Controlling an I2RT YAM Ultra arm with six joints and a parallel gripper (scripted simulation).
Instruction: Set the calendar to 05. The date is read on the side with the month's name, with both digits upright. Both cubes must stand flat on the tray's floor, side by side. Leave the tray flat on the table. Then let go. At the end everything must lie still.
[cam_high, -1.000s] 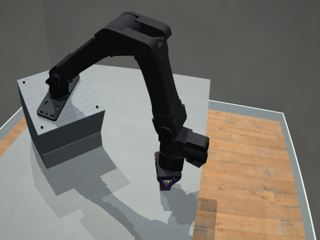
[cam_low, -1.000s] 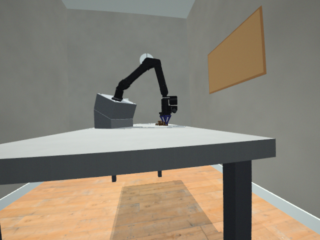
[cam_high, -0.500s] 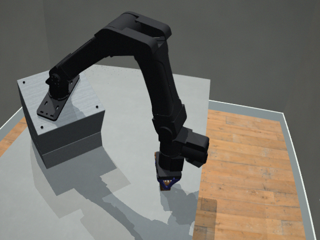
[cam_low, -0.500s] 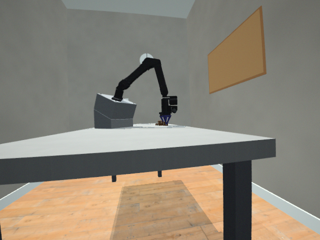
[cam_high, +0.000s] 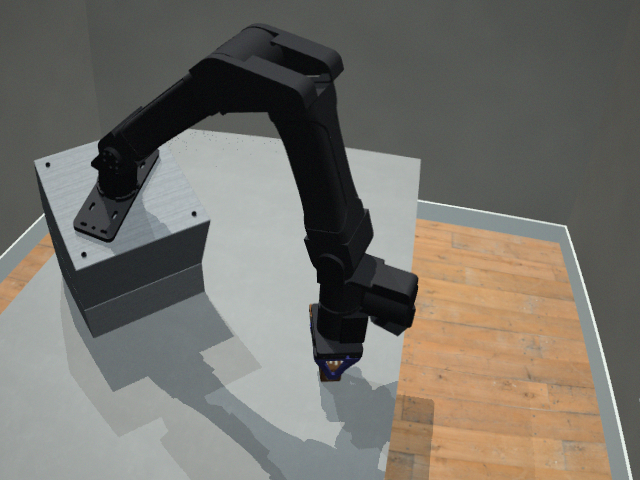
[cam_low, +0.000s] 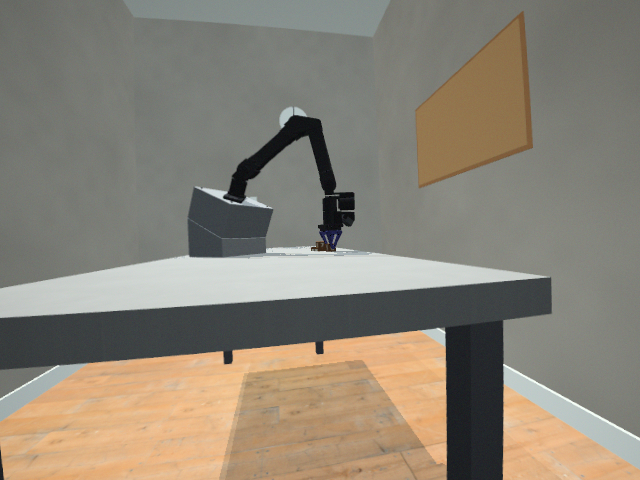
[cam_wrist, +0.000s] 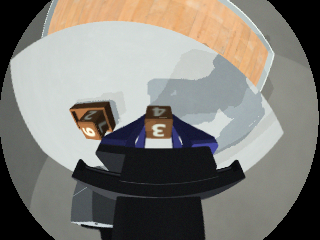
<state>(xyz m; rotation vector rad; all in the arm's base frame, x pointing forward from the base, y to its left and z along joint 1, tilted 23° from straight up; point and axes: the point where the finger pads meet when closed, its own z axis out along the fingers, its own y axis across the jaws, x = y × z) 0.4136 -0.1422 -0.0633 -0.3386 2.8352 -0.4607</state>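
My gripper (cam_high: 333, 367) (cam_low: 329, 242) (cam_wrist: 158, 118) points straight down near the table's right edge and is shut on a brown date cube (cam_high: 332, 370) (cam_wrist: 159, 126). In the wrist view the cube shows a white 3 on the face towards the camera. It is held low, at or just above the grey table (cam_high: 248, 248); I cannot tell whether it touches. A second brown cube (cam_wrist: 92, 122) sits in the brown tray a little to the left of the held one, with a 6 or 9 showing. The arm hides most of it in the top view. I see the tray in the wrist view.
The grey pedestal (cam_high: 139, 258) (cam_low: 227, 227) carrying the arm's base stands at the table's back left. The table's right edge (cam_high: 408, 289) runs close beside the gripper, with wooden floor (cam_high: 491, 320) below.
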